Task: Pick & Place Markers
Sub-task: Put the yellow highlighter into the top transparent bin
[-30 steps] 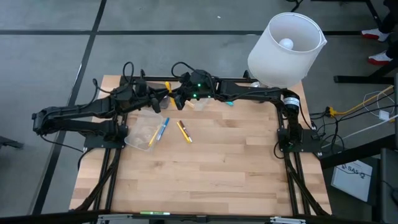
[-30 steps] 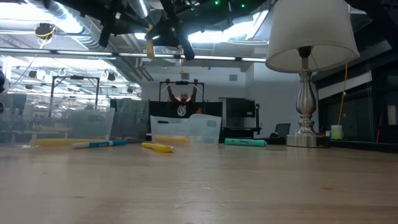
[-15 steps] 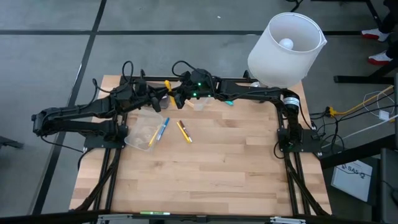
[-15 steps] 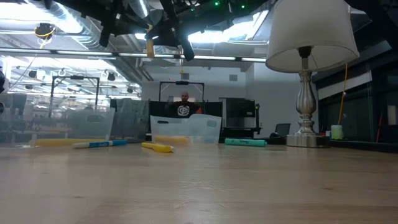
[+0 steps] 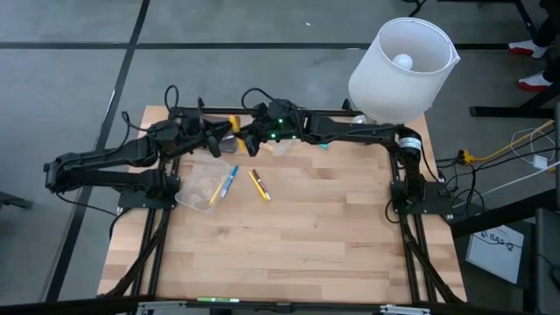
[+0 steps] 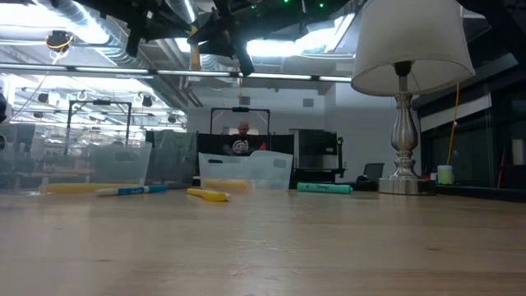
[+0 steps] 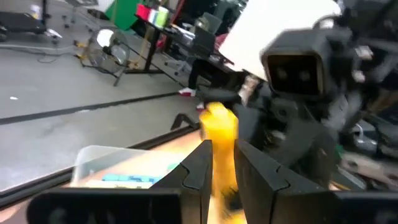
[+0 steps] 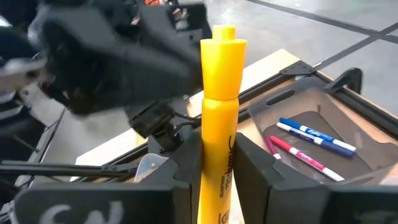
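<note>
Markers: yellow marker [image 5: 233,122] is in mid-air at 12 o'clock over the table's far edge, with only the right jaws clamped on it.
Over the last second it rises slightly and shifts toward the left arm. Judged to be a hand-over or cap pull, with nothing placed yet. The high view shows one lamp [image 5: 402,70] at 2 o'clock; left gripper [image 7: 221,149], right gripper [image 8: 214,140]; two clear containers [image 5: 199,185]; five markers, four of them low: blue marker [image 5: 229,178], orange marker [image 5: 258,185], teal, and a yellow one.

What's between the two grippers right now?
A yellow marker, gripped by the right gripper only, with the left gripper beside it, above the table's far edge. The high view and both wrist views show it.
</note>
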Motion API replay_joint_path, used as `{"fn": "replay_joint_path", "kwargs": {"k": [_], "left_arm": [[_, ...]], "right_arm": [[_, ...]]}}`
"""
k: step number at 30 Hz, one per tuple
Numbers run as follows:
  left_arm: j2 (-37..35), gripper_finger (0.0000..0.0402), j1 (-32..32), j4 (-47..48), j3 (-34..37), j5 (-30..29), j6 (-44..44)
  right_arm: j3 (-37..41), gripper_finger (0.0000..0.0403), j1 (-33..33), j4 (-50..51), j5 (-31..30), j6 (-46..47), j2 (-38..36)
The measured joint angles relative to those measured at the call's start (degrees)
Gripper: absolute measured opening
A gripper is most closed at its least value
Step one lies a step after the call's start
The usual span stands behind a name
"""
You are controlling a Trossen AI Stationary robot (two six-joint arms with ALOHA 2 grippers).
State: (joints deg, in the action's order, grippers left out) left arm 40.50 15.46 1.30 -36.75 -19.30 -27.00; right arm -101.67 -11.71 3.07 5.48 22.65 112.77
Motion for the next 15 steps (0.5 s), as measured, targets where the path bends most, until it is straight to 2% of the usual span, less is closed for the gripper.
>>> {"fn": "replay_joint_path", "kwargs": {"k": [6,15], "left_arm": [[-3.86,0.0061,-0.03,4.93,0.0,-2.48,-1.6],[-1.88,0.0061,-0.09,2.39,0.0,4.97,-3.87]], "right_arm": [[0.0,0.0066,-0.02,-0.14,-0.09,-0.65,0.0],[0.0,0.0071,-0.15,-2.09,0.76,-0.61,0.0]]}}
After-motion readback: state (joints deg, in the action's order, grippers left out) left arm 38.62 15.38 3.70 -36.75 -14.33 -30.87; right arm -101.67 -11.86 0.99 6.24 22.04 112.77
